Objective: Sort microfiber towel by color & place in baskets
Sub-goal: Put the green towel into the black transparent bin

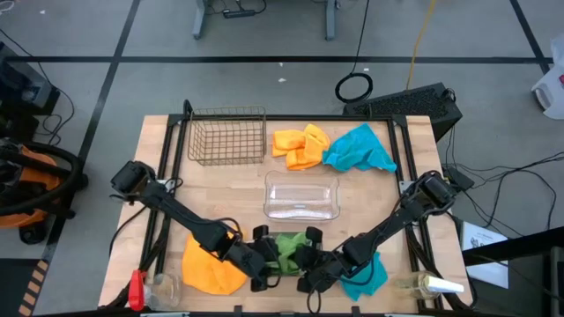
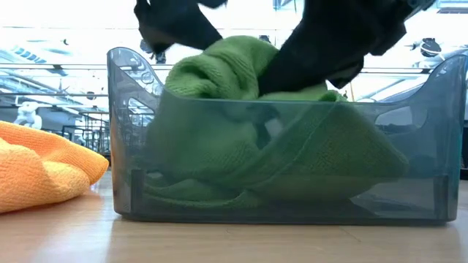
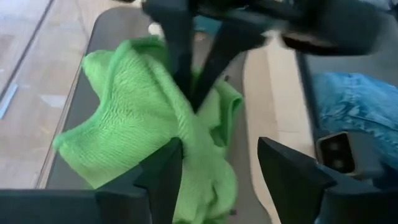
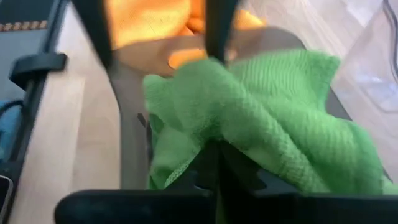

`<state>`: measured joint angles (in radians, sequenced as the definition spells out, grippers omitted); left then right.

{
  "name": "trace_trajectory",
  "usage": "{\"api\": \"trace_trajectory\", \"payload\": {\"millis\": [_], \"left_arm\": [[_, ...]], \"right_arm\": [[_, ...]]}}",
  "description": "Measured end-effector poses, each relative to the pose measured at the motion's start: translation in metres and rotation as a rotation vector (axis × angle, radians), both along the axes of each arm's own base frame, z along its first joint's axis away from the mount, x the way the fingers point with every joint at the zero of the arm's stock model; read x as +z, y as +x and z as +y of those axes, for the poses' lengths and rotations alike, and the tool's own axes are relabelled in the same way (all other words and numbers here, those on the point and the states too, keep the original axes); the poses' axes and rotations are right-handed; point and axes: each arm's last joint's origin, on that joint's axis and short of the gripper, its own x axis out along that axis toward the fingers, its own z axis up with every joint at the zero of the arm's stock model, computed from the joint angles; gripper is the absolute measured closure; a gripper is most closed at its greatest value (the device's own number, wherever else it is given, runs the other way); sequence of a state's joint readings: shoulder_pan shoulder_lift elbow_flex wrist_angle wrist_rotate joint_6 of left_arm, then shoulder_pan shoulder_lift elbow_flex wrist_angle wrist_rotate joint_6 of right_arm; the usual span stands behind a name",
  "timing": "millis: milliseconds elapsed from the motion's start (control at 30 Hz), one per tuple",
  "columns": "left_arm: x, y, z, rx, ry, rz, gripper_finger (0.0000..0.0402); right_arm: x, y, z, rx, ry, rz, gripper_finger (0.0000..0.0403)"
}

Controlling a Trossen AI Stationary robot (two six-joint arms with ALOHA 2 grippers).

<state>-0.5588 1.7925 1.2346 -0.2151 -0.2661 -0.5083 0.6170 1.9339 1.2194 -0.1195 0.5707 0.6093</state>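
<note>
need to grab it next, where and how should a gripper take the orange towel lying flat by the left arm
Best guess: pinch the orange towel from straight above, at a raised fold near its middle. It lies loosely spread on the table, so its thin edges give little to bite. Approach from its outer side, away from the grey tray, where both grippers crowd.
</note>
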Motion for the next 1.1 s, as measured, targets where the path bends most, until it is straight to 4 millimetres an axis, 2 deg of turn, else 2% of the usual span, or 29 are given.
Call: {"api": "trace_trajectory", "payload": {"millis": [167,300,400,500,733,900,1100], "left_arm": [[0.015,-0.008,-0.001,-0.02,0.013,-0.039,0.0181],[0.016,-0.008,-0.001,-0.001,0.098,-0.077,0.0181],[0.009,0.0,0.001,0.016,0.121,-0.094,0.0181],[-0.007,0.007,0.001,0.015,0.137,-0.061,0.0181],[-0.043,0.019,0.001,0.005,0.146,0.013,0.0181],[-0.044,0.02,0.0,0.004,0.141,0.008,0.0181],[-0.035,0.018,-0.002,-0.032,0.104,-0.004,0.0181]], "right_arm": [[-0.005,-0.006,-0.003,-0.05,0.011,0.069,0.04],[-0.006,-0.007,-0.001,-0.02,0.043,0.095,0.0401],[-0.006,-0.007,0.001,0.001,0.065,0.095,0.0402],[-0.001,-0.009,0.004,0.025,0.07,0.083,0.0402],[0.02,-0.019,0.012,0.07,0.107,0.036,0.0402],[0.03,-0.022,0.013,0.032,0.052,-0.034,0.0403],[0.034,-0.009,0.007,0.007,0.031,-0.127,0.0403]]}}
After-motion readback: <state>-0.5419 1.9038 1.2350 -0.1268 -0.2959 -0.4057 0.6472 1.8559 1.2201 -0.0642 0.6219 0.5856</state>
